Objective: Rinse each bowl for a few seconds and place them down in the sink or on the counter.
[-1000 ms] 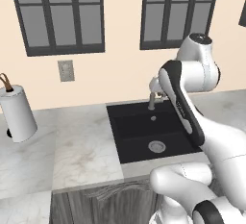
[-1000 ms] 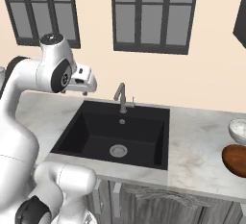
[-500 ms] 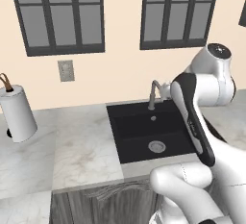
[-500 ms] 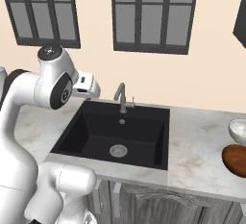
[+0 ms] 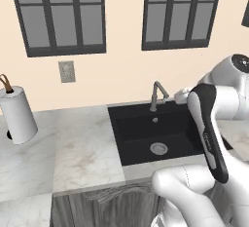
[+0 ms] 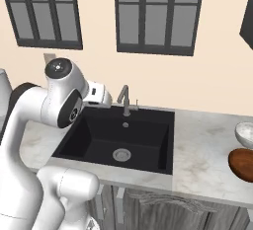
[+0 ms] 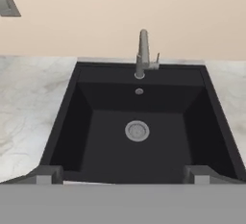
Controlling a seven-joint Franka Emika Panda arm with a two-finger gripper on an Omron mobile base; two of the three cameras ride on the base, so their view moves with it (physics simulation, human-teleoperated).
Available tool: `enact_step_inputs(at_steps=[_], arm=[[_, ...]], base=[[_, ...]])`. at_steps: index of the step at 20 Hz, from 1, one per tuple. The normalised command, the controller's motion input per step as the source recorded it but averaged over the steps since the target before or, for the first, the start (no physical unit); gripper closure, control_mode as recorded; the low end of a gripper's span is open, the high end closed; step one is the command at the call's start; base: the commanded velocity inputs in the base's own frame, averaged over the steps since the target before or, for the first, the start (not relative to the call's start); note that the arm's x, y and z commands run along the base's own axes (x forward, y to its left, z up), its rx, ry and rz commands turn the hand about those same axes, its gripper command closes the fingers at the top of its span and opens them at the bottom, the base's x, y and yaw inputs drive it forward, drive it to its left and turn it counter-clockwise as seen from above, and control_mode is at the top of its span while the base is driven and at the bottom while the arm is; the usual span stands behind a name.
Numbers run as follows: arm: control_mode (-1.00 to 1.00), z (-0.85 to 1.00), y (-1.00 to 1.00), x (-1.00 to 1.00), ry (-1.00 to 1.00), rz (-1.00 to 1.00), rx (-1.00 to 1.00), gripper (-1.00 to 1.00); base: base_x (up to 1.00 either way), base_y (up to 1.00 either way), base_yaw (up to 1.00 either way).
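a white robot arm stands folded in front of a kitchen counter (image 5: 82,153), its elbow raised high and its forearm bent back toward the wall, so the hand sits high above the front of the black sink (image 7: 86,136). the claw (image 7: 122,174) looks down and forward into the basin with its two dark fingertips (image 7: 45,174) spread wide apart at the bottom of the hand view, nothing between them.

from the base cameras the hand is mostly hidden behind the arm's own bulky joints; just a small white piece of it shows beside the grey gooseneck tap (image 6: 124,99). the fingers themselves cannot be made out there.

the basin holds a round silver drain (image 7: 137,130). a reddish-brown bowl (image 6: 242,163) lies on the marble far to the right of the sink, cut off by the picture's edge, well apart from the claw. just behind it sits a pale bowl (image 6: 245,134), also cut off. a paper towel roll (image 5: 17,115) stands on the counter's far left.
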Motion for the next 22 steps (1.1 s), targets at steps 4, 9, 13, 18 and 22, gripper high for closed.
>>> enact_step_inputs(at_steps=[4,9,13,18,22], arm=[[-1.00,0.00,-0.30,-0.08,-0.01,0.00,0.00,-1.00],[-1.00,0.00,-0.28,-0.02,-0.01,0.00,0.00,-1.00],[-1.00,0.00,-0.29,0.00,-0.02,0.00,0.00,-1.00],[-1.00,0.00,-0.28,0.00,-0.03,0.03,0.00,-1.00],[-1.00,0.00,-0.29,0.00,-0.03,0.06,0.00,-1.00]], base=[[0.00,0.00,0.00],[0.00,0.00,0.00],[0.00,0.00,0.00],[0.00,0.00,0.00],[0.00,0.00,0.00]])
